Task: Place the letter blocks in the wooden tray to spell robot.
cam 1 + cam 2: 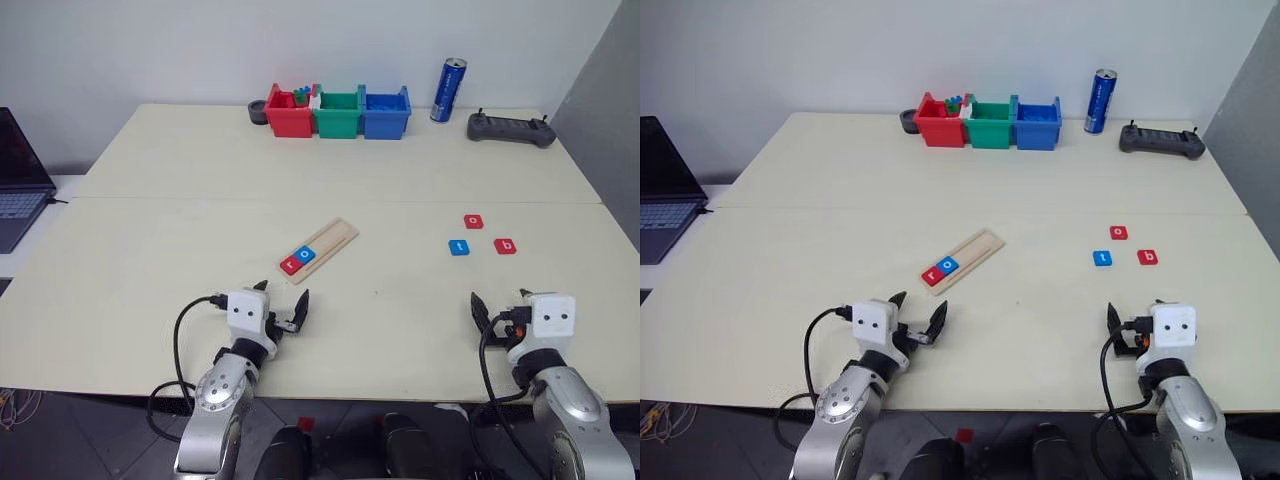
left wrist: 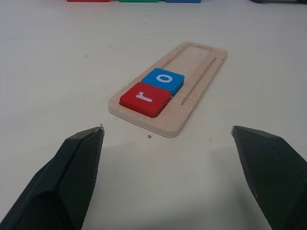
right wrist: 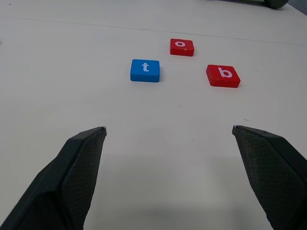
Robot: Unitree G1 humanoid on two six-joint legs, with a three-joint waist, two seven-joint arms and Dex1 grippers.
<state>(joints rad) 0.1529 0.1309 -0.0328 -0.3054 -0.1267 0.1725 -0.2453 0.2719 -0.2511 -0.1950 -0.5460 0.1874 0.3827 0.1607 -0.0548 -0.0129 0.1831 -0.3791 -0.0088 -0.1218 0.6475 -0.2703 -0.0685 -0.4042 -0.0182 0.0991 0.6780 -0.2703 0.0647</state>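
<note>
The wooden tray [image 1: 320, 249] lies slanted at the table's middle. A red r block [image 2: 145, 99] and a blue o block [image 2: 163, 80] sit side by side at its near end. My left gripper [image 1: 283, 306] hovers open just short of that end, nothing between its fingers. On the right side of the table lie three loose blocks: a red o [image 3: 182, 47], a blue t [image 3: 145, 70] and a red b [image 3: 223, 75]. Short of them my right gripper [image 1: 498, 311] stands open and empty.
Red [image 1: 290, 112], green [image 1: 338, 113] and blue [image 1: 385, 112] plastic bins line the back edge, with a blue can [image 1: 448, 90] and a black controller [image 1: 510, 128] to their right. A laptop [image 1: 20, 180] sits off the table's left side.
</note>
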